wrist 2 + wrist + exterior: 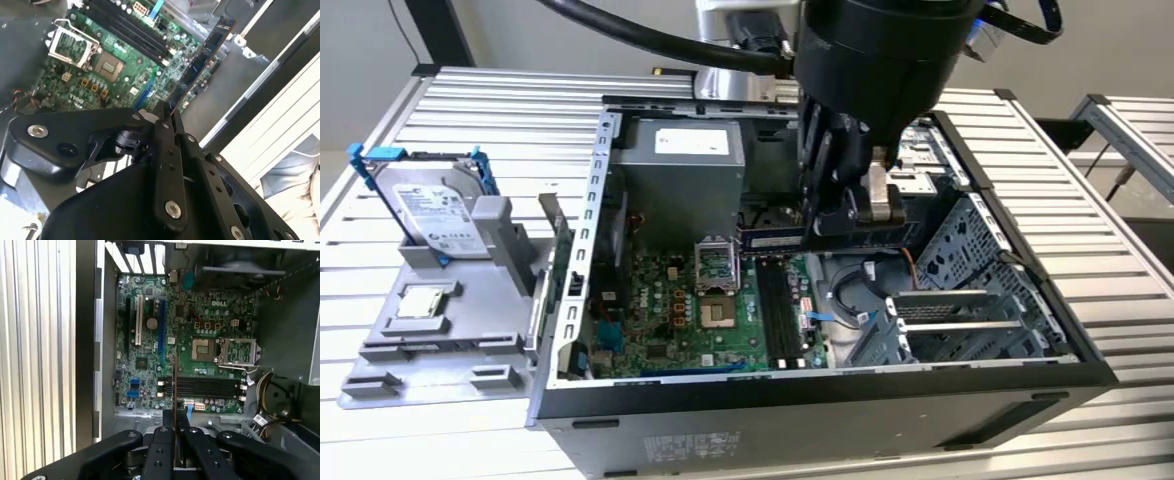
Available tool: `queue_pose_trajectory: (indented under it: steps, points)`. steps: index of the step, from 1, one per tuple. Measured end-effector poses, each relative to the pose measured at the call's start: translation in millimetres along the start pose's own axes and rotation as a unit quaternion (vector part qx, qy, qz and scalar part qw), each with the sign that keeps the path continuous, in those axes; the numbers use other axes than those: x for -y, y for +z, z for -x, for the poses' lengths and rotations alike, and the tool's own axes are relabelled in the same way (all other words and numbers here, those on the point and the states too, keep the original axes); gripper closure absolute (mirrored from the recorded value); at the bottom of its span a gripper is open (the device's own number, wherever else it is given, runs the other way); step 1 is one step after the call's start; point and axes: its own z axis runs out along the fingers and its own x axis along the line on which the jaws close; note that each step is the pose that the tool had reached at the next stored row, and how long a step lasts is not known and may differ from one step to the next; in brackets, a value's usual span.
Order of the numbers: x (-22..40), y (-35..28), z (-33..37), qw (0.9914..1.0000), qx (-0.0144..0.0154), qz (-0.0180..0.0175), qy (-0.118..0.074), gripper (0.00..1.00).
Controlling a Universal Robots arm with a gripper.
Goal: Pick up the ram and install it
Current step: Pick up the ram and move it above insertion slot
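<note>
One ram point(200, 62) sits clamped edge-on in the narrowly closed end effector point(167, 114); both hang above the motherboard point(125, 80).

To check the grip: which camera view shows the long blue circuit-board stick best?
The second wrist view: the long, thin blue circuit-board stick shows nearly full length, extending from the hand that grips it. The first wrist view sees the stick edge-on; the exterior view shows the stick partly covered by the hand.

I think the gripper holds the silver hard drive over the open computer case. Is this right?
Not quite. The gripper holds the ram, not the hard drive, over the open computer case; the exterior view shows it.
</note>
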Motion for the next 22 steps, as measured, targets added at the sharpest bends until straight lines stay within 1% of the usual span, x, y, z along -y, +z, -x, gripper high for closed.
queue_pose_trajectory:
  steps: [3,4,5,9,10,16,22]
  points:
    - [11.9,3.5,-0.1,1.0,-0.0003,0.0,0.0,1.0]
    - [14.0,4.0,-0.2,1.0,-0.0003,0.0,0.0,1.0]
    - [14.8,4.1,-0.2,1.0,-0.0004,0.0,0.0,1.0]
    - [14.9,4.3,0.0,1.0,-0.0002,0.0,0.0,1.0]
    - [14.9,4.3,2.0,1.0,-0.0002,0.0,0.0,1.0]
    - [15.6,3.8,28.3,1.0,-0.0007,0.0,0.0,1.0]
    - [16.4,3.5,54.9,1.0,-0.0006,0.003,0.0,1.0]
